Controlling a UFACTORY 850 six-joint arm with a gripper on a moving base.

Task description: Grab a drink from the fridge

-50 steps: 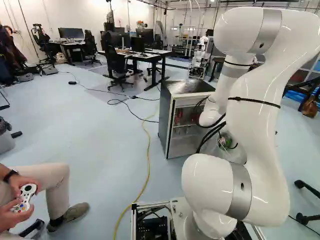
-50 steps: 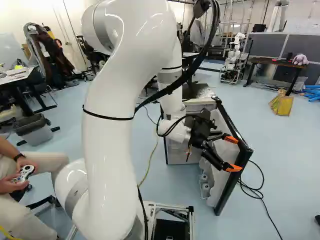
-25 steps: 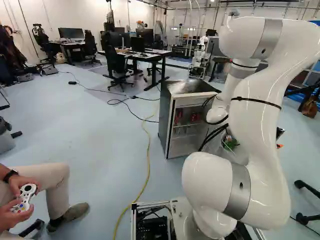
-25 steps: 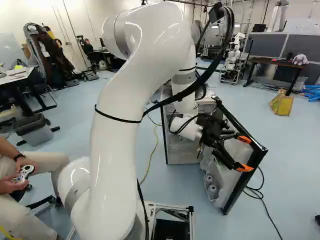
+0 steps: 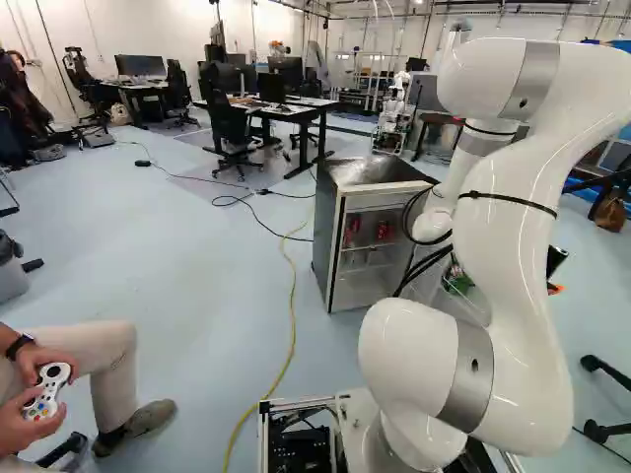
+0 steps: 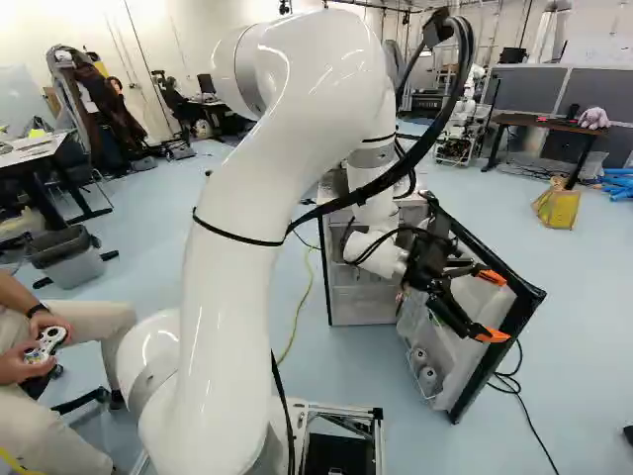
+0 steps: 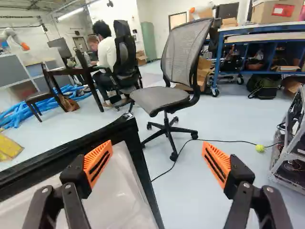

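Has the white arm [image 6: 227, 287] stretched out ahead, with the wrist beyond the front of the fridge [image 5: 325, 236]. Has the door [image 6: 465, 361] swung well out, its racked inner side in sight. Judging by that, seems to be at the door-opening step, probably near its end — with no drink in hand. Holds the gripper [image 7: 157, 163] at the door's free edge, spread wide and gripping nothing: one finger over the inner side, the other out past the edge. Cannot tell of any contact there. Shows red cans [image 5: 384, 231], the likely drink, on a shelf inside the fridge, well apart from the gripper. Next, calls for backing clear of the door once wide enough, turning in towards the shelf, lining up on one can and only then closing — risks snagging the door or knocking it back on the way.
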